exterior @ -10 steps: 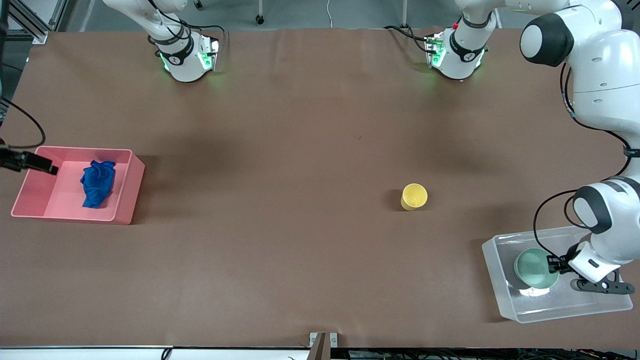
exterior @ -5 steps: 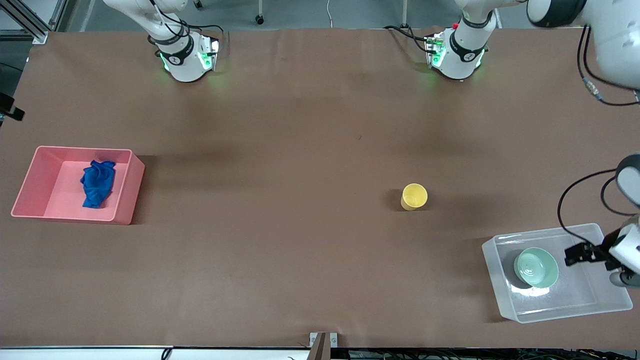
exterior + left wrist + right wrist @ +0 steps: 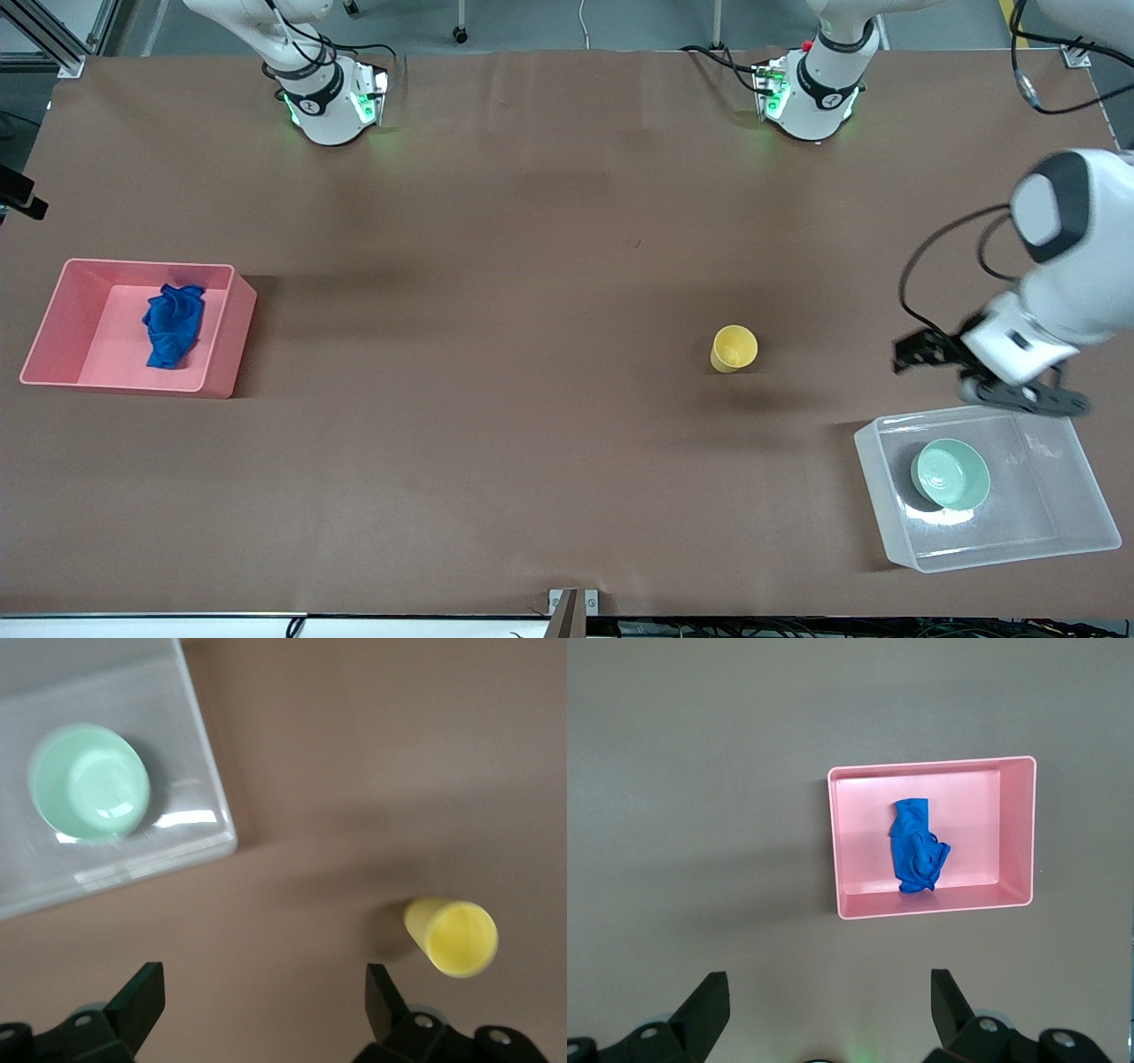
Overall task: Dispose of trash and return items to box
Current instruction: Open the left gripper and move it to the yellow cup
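- Front view: high, across the bench [image 3: 496, 221], facing both robot bases.
- Left wrist view: looks down, sharing the yellow cup [image 3: 452, 935] and clear box [image 3: 133, 850] with it.
- Right wrist view: high over the pink bin [image 3: 930, 840].

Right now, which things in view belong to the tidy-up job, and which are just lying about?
Job:
- blue cloth, in pink bin
- green bowl, in clear box
- yellow cup, on the table
- left gripper, open

Lying about:
- nothing else on the table

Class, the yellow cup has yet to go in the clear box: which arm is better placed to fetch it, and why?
Left. Its open gripper hangs over the table between the cup and the box. The right gripper, open, is high over the pink bin.
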